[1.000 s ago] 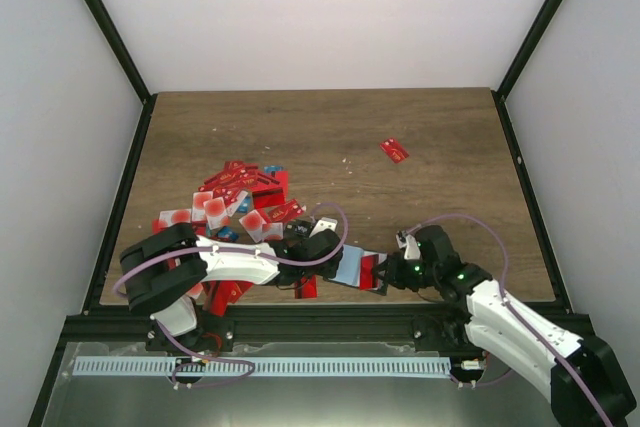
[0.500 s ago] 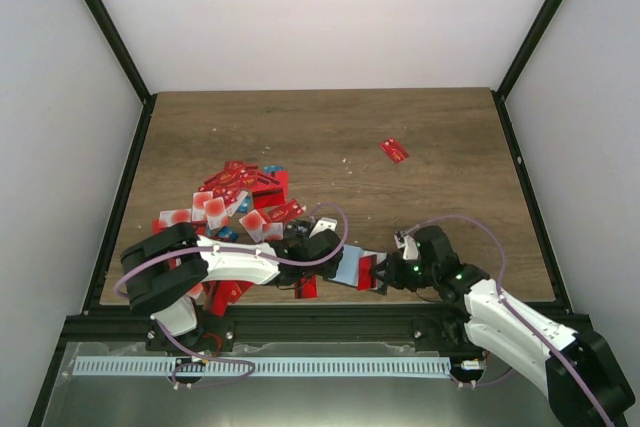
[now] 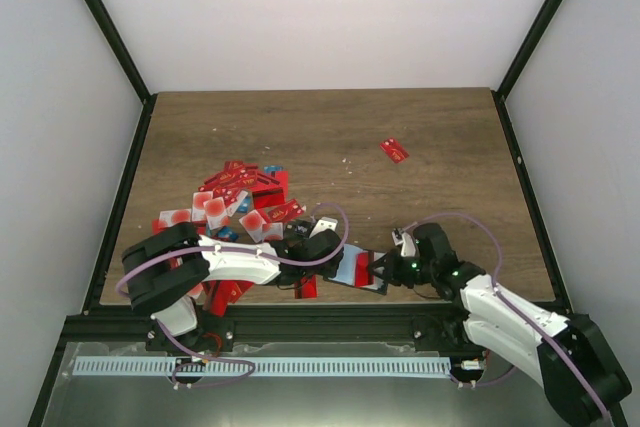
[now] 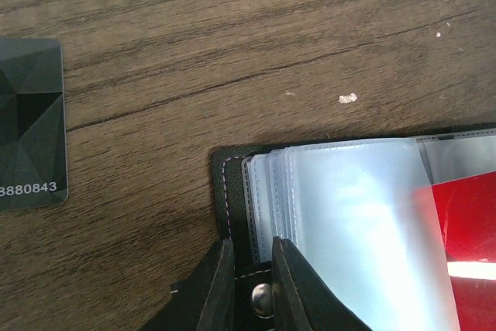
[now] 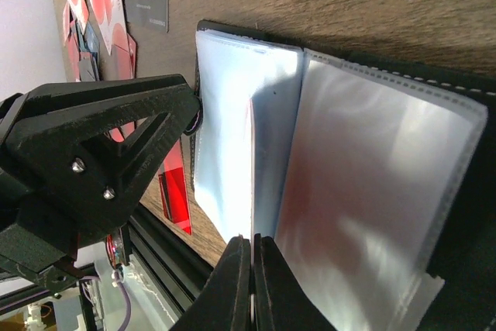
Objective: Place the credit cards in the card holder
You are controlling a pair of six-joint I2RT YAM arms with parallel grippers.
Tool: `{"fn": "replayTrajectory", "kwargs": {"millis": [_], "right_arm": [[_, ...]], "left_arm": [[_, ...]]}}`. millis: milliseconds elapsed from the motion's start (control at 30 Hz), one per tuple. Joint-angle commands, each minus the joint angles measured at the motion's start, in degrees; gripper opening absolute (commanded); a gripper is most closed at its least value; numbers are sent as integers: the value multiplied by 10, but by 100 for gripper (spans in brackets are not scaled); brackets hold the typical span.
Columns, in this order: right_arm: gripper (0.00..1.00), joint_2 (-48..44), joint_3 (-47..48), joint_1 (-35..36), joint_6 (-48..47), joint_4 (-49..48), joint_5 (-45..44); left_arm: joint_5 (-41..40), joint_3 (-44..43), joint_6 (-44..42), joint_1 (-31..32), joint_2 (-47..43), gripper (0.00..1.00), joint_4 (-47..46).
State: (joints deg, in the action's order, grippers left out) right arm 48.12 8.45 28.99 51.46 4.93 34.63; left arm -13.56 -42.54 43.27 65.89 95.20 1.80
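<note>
Left gripper [image 4: 253, 247] narrow, pinching card holder [image 4: 231, 180] cover; right gripper [image 5: 250, 242] shut on red card [image 5: 267, 184]. Hold your cover grip firm, slide red card slowly into pocket.

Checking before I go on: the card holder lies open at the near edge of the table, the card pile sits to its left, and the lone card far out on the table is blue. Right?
Not quite. The lone card far out on the table is red, not blue, as the top external view shows. The rest holds: the card holder lies open at the near edge, and the card pile sits to its left.
</note>
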Motion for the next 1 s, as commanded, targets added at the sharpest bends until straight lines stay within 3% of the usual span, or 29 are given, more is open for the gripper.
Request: {"fn": "replayTrajectory", "kwargs": {"millis": [0, 367, 967], "right_arm": [[1, 14, -4, -8, -6, -32, 10], [1, 54, -17, -12, 9, -95, 12], [1, 38, -83, -12, 91, -213, 18]], "left_arm": [[10, -1, 1, 2, 15, 16, 16], [15, -1, 5, 2, 11, 16, 26], [19, 1, 9, 2, 12, 12, 23]]}}
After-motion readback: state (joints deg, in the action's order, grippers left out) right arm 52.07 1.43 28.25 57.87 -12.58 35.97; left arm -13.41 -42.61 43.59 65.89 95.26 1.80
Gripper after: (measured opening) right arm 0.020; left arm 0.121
